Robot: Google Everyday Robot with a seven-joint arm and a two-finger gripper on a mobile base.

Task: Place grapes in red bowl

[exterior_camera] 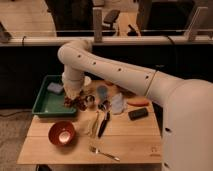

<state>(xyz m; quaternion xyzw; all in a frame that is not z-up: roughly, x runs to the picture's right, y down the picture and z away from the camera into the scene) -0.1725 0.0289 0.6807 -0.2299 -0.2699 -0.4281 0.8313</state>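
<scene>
The grapes point(73, 102), a small dark reddish-purple bunch, hang at the tip of my gripper point(74, 99), which is shut on them. They are held well above the table at the right edge of the green tray. The red bowl point(62, 133), orange-red with a pale inside bottom, stands empty on the wooden table's front left, below and slightly left of the grapes. My white arm arches from the right over the table and hides the things behind it.
A green tray point(46, 104) holds a blue sponge point(55, 88). A metal cup point(90, 100), a pale cup point(102, 92), a white object point(118, 105), an orange item point(137, 101), a black block point(137, 113), utensils point(103, 124) and a fork point(103, 152) lie on the table point(135, 142).
</scene>
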